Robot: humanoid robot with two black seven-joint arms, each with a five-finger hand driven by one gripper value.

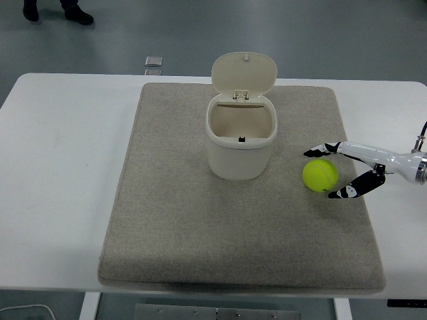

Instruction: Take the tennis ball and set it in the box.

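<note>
The yellow-green tennis ball [319, 175] lies on the grey mat [200, 220], right of the cream box [240, 163], whose hinged lid [244, 72] stands open at the back. My right hand [320, 173] reaches in from the right edge. Its fingers are spread, one set curving just behind the ball and the thumb [347, 192] at the ball's front right. They bracket the ball closely; I cannot tell whether they touch it. The ball rests on the mat. The box is empty inside.
The mat covers most of the white table [60, 173]. A small metal object [154, 61] lies on the floor beyond the table's far edge. A person's shoes [53, 10] show at the top left.
</note>
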